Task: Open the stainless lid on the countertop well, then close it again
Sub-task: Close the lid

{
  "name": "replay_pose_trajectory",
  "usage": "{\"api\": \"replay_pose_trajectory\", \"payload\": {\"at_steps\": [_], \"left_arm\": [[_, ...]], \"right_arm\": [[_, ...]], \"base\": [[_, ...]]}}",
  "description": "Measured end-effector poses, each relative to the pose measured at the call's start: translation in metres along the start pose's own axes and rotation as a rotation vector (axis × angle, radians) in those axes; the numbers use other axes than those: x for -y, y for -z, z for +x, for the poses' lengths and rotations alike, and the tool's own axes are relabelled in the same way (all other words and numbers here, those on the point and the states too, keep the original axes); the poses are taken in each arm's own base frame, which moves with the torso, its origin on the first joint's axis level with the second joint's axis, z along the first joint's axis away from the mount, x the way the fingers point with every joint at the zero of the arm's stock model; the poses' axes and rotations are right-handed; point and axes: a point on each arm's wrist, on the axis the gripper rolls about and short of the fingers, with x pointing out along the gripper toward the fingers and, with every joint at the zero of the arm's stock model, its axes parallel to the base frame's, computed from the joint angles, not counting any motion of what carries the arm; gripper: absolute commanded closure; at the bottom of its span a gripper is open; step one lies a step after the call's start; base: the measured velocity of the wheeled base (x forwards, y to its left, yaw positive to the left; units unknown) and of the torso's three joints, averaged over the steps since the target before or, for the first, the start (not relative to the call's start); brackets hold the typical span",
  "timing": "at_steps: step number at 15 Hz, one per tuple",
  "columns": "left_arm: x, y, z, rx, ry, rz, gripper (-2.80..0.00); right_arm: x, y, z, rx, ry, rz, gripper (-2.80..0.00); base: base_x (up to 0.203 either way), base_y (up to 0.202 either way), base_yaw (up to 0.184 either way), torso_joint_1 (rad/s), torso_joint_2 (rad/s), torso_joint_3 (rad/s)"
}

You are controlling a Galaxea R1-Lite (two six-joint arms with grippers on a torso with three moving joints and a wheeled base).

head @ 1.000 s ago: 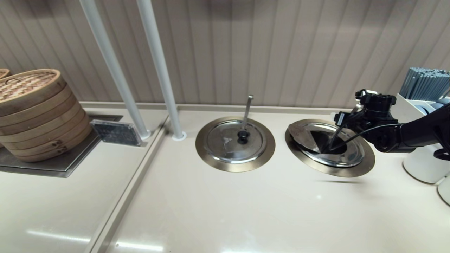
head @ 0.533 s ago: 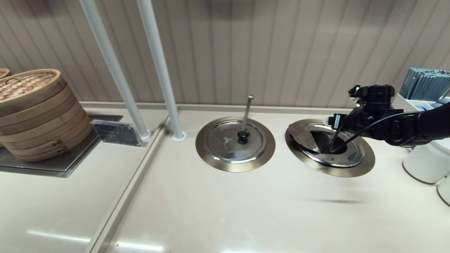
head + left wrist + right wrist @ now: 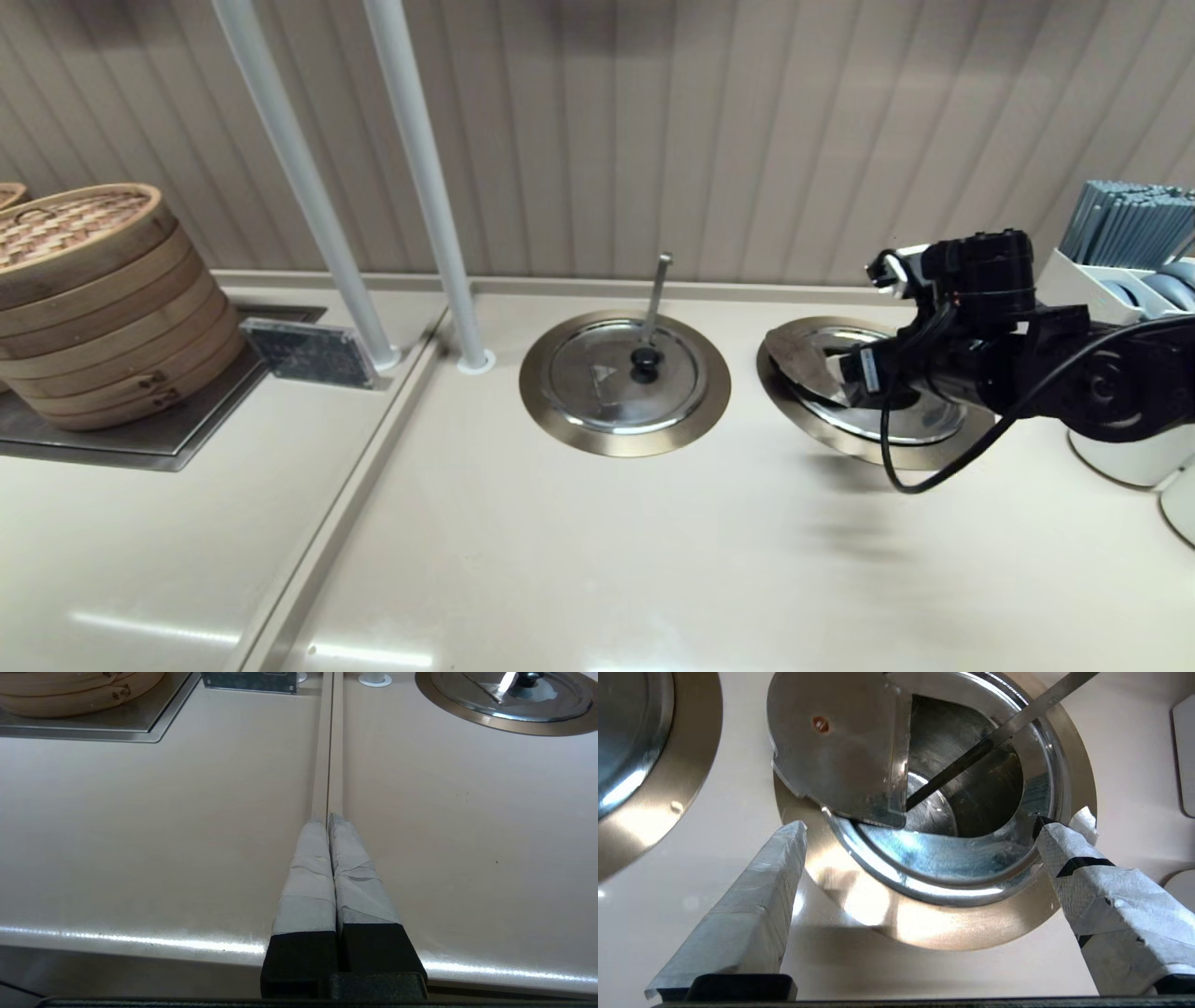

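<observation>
The stainless lid (image 3: 920,420) sits in the right countertop well (image 3: 934,455). Its wedge flap (image 3: 803,359) is folded over to the left and shows its underside, so the knob is hidden. In the right wrist view the flap (image 3: 836,742) lies beside the dark opening of the well (image 3: 971,793), and the ladle handle (image 3: 1008,723) slants out of it. The handle's tip is hidden. My right gripper (image 3: 878,317) hovers open above the well's near right side, with its fingertips (image 3: 798,830) apart over the bronze rim (image 3: 952,924) and holding nothing. My left gripper (image 3: 327,819) is shut and parked over the counter's front edge.
The twin lid (image 3: 607,373) with a black knob and ladle handle lies closed in the middle well. A bamboo steamer (image 3: 93,299) stands far left, beside a small sign (image 3: 308,350). Two white poles (image 3: 420,187) rise at the back. White containers (image 3: 1120,448) and a chopstick holder (image 3: 1130,224) crowd the right edge.
My right gripper has lifted away from the well's opening and drawn back toward the near side. The flap has stayed folded open. The left arm has not moved.
</observation>
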Motion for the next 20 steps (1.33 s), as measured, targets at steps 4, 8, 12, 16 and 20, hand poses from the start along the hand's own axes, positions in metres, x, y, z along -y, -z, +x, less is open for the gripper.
{"api": "replay_pose_trajectory", "payload": {"at_steps": [4,8,12,16,20], "left_arm": [[0.000,0.000,0.000,0.000,0.000,0.000,0.00],[0.000,0.000,0.000,0.001,0.000,0.000,0.00],[0.000,0.000,0.000,0.000,0.000,0.000,0.00],[0.000,0.000,0.000,0.001,0.000,0.000,0.00],[0.000,0.000,0.000,0.001,0.000,0.000,0.00]], "right_arm": [[-0.018,0.018,-0.002,0.032,0.008,-0.182,-2.80],[-0.037,0.028,0.012,0.070,-0.010,-0.191,-2.80],[-0.055,0.042,0.035,0.147,-0.003,-0.242,-2.80],[-0.064,0.057,0.053,0.149,0.048,-0.283,-2.80],[-0.063,0.063,0.067,0.134,0.066,-0.291,-2.80]], "base": [[0.000,0.000,0.000,0.000,0.00,0.000],[0.000,0.000,0.000,0.000,0.00,0.000],[0.000,0.000,0.000,0.000,0.00,0.000],[0.000,0.000,0.000,0.000,0.00,0.000],[0.000,0.000,0.000,0.000,0.00,0.000]]}}
